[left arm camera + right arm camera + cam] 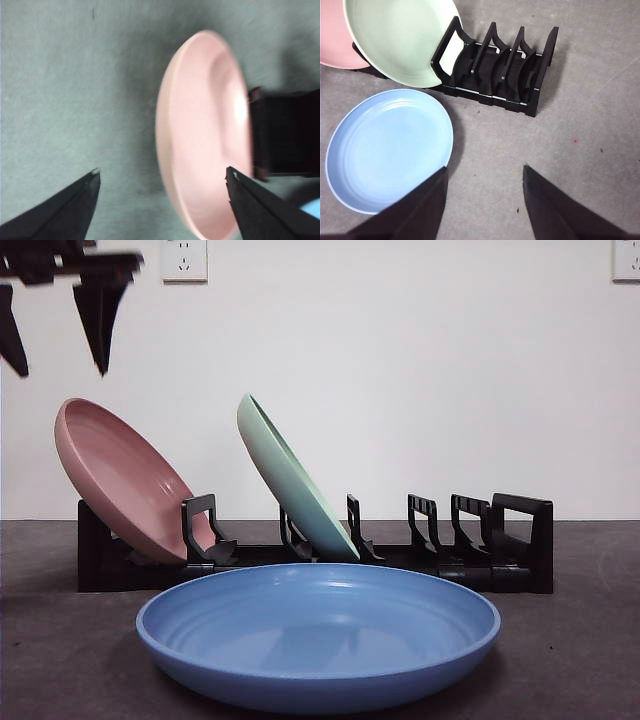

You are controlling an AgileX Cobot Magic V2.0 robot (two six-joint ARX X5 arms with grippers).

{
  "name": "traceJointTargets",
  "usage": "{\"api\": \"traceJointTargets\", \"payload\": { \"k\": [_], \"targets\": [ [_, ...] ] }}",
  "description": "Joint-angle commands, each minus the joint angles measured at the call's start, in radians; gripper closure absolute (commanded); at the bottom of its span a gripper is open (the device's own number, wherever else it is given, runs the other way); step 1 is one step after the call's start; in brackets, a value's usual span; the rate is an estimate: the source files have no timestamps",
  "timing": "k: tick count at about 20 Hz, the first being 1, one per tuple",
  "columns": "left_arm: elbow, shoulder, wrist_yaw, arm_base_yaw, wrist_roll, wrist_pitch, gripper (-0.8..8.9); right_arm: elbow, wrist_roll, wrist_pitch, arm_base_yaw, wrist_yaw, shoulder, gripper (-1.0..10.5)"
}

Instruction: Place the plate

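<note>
1. Table (580, 640): you have a dark grey top running under everything, with a white wall (420, 360) behind it and two sockets high on that wall.
2. Rack (520, 540): you see a long black dish rack lying across the far part of the table. Its left slots are filled and the slots toward its right end stand bare.
3. Blue plate (320, 635): you find it lying flat on the table, right side up, on the near side of the rack and close to it, roughly in front of the rack's middle. Neither gripper touches it. In the right wrist view the blue plate (390, 147) sits just beside the rack (510, 75).
4. Pink plate (125, 480): you see it tilted on edge at the rack's left end, leaning to the left.
5. Green plate (290, 480): it stands tilted in a slot right of the pink one, leaning the same way, apart from it.
6. Left gripper (55, 335): you see it hanging high at the far left, above the pink plate (205, 135). Its jaws are spread wide and hold nothing.
7. Right gripper (485, 175): it hovers over the bare table right of the blue plate, jaws parted and gripping nothing.
</note>
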Motion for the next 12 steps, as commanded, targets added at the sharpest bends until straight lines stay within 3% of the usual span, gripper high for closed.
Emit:
{"api": "traceJointTargets", "payload": {
  "k": [1, 9, 12],
  "targets": [
    [0.030, 0.042, -0.032, -0.003, 0.013, 0.015, 4.17, 0.009, -0.005, 0.007, 0.004, 0.001, 0.005, 7.1],
    [0.030, 0.077, -0.037, -0.002, 0.017, 0.047, 4.62, 0.009, -0.005, 0.007, 0.004, 0.031, 0.005, 7.1],
    [0.030, 0.077, -0.037, -0.002, 0.024, 0.039, 5.77, 0.009, -0.005, 0.007, 0.004, 0.032, 0.005, 7.1]
  ]
}}
